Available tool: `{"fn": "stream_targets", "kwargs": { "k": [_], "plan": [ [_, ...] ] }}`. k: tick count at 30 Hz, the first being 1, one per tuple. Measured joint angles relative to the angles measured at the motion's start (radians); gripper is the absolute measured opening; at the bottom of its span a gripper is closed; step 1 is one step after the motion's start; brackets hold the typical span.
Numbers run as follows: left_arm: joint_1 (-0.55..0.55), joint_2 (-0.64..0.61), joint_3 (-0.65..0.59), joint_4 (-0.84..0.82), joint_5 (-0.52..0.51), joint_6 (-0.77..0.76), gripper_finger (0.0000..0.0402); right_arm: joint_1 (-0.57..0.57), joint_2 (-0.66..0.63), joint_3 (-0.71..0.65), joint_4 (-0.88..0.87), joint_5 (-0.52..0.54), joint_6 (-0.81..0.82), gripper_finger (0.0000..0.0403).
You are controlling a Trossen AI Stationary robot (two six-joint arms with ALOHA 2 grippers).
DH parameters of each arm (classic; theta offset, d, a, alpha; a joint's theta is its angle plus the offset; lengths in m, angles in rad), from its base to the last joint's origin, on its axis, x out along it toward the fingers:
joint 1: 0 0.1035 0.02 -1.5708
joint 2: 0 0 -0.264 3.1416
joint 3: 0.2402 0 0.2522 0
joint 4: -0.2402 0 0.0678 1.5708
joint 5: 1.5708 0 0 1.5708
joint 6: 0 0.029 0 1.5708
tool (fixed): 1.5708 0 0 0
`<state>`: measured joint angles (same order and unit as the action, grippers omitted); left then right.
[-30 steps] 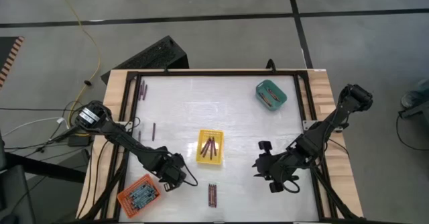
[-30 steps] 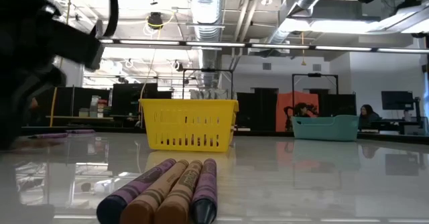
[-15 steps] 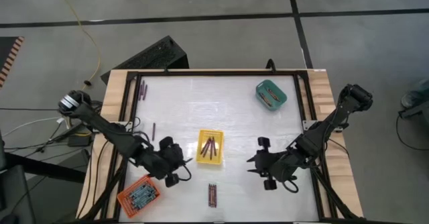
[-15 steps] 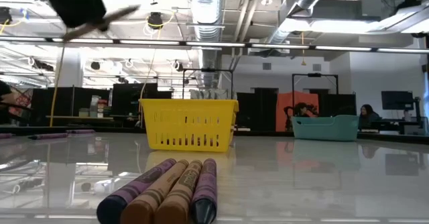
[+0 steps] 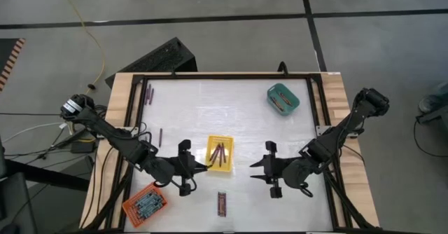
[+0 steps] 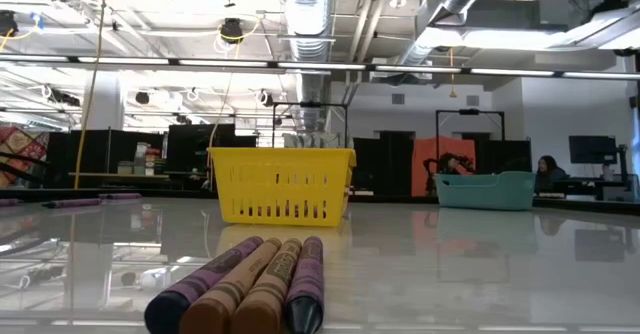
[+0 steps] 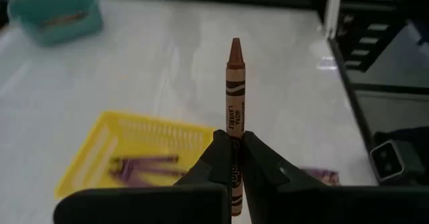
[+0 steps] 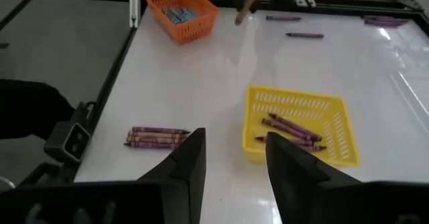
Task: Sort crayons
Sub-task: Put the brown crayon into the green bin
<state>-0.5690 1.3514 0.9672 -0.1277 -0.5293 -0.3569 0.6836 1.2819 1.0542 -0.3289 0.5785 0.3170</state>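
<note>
nearest the low camera, four crayons [image 6: 240, 284] lie side by side and touching on the white tabletop [image 6: 480, 264]: a purple one on each outer side and two brownish ones between them. from above, this same bundle [image 5: 221, 203] sits close to the front edge, well in front of the yellow tray [image 5: 219, 154].

a little farther in, the left pincer [image 5: 198, 168] hovers just beside the yellow tray's front left corner, clamped on a reddish-brown crayon [image 7: 234, 117]. in the left wrist view the stick stands straight up out of the two closed fingers [image 7: 265, 163], its tip clear of everything and its paper wrapper showing. the orange tray [image 5: 145, 202] rests at the front left corner of the tabletop, near that arm, with bluish-grey sticks inside.

the right pincer [image 5: 260, 172] hangs to the right of the yellow tray and apart from it, its fingers [image 8: 194, 160] spread and holding nothing.

the yellow tray stands about mid-tabletop and holds a few dark purple and reddish crayons [image 8: 291, 130] lying loosely along its floor.

farther back, a single purple crayon [image 5: 160, 136] lies alone left of the yellow tray, and a few more [image 5: 149, 92] lie along the far left edge. the teal tray [image 5: 283, 99] stands at the far right corner with some reddish sticks in it.

beyond the tabletop, the low view shows a room of desks and monitors with a person [image 6: 548, 169] seated in the distance.
</note>
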Motion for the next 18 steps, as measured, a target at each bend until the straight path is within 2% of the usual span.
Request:
{"fn": "stream_targets", "kwargs": {
  "k": [18],
  "plan": [
    [0.0, 0.0, 0.001, 0.214, -0.01, 0.189, 0.0, -0.039, 0.0, 0.0, 0.063, 0.025, -0.048, 0.0148]
  ]
}}
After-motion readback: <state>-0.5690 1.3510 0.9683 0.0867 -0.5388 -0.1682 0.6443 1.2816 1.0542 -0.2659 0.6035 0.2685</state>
